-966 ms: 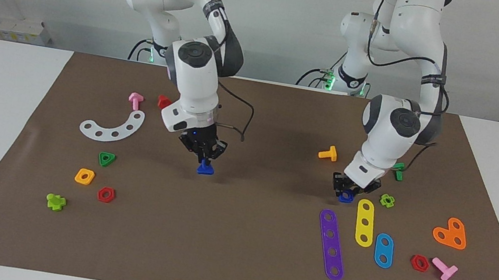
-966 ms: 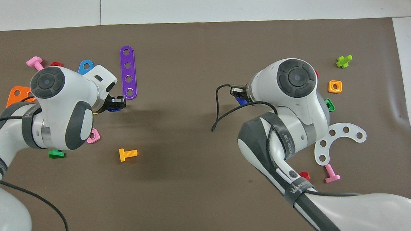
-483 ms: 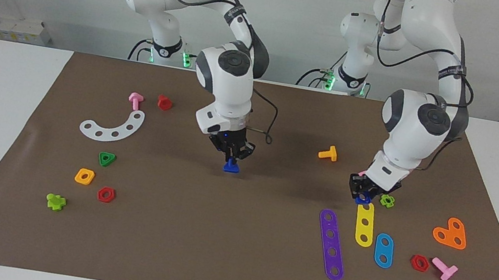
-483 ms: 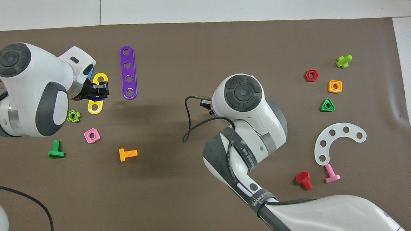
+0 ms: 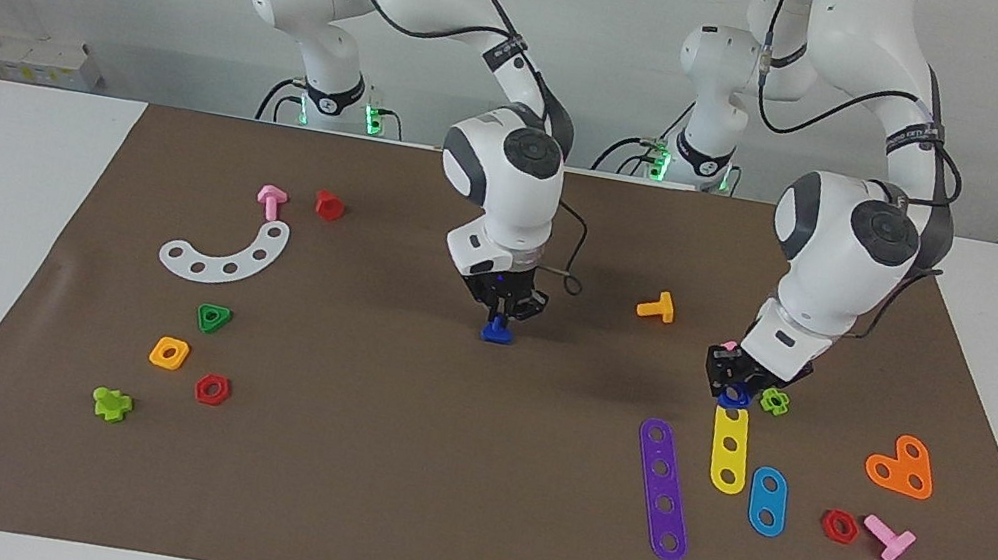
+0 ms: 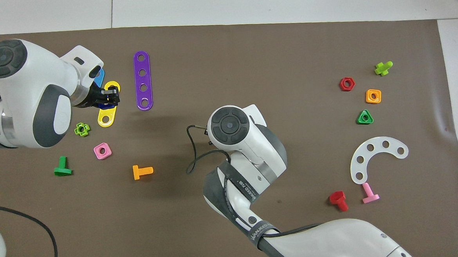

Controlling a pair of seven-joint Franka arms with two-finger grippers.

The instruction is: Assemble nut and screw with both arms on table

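Observation:
My right gripper [image 5: 503, 314] is shut on the blue screw [image 5: 496, 331] and holds it head down, a little above the middle of the brown mat [image 5: 420, 510]. In the overhead view the right wrist hides both. My left gripper [image 5: 731, 384] is shut on the blue nut [image 5: 733, 396] and holds it high above the table, near the yellow strip [image 5: 731, 446]. The left gripper [image 6: 108, 98] and the nut [image 6: 105, 105] also show in the overhead view. The two grippers are well apart.
Beside the yellow strip lie a purple strip [image 5: 663, 488], a blue strip [image 5: 767, 500], a green flower nut [image 5: 775, 400] and a pink nut [image 6: 102, 150]. An orange screw [image 5: 657, 306] lies between the grippers. A white curved piece [image 5: 225, 251] and several small nuts lie toward the right arm's end.
My right gripper has carried the blue screw toward the middle of the mat. My left gripper has shifted up with the blue nut, near the yellow strip.

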